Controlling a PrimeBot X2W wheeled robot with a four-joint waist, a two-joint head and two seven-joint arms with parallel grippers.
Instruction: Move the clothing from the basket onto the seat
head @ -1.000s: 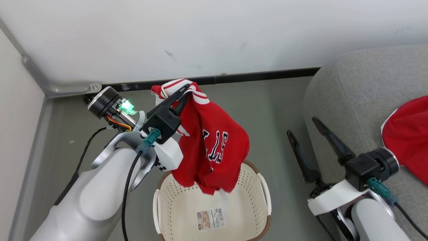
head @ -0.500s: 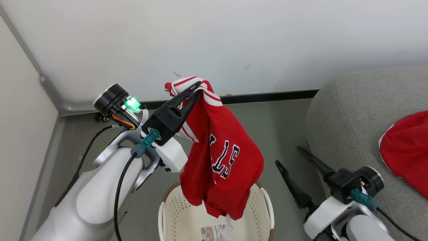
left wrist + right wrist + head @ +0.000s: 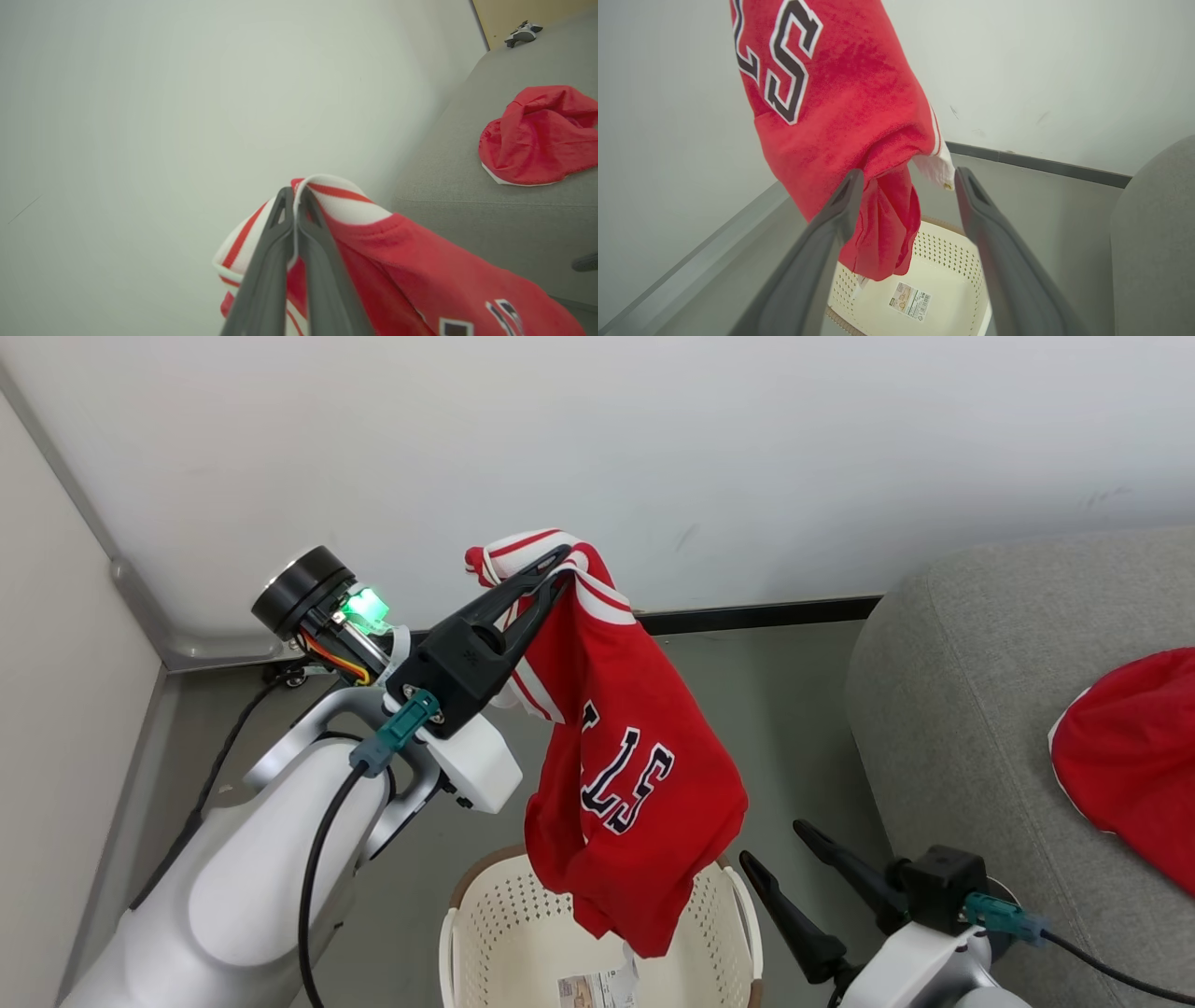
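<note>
Left gripper (image 3: 557, 563) clamped tight on the jersey (image 3: 635, 784) by its striped trim, cloth hanging below it over the basket (image 3: 464, 903), seat (image 3: 971, 691) off to its right. Thin pinch: if I swing hard, it slips short.

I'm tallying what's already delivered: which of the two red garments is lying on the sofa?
The plain red one with white trim, crumpled on the grey sofa. The lettered jersey hangs from the shut left gripper above the basket.
</note>
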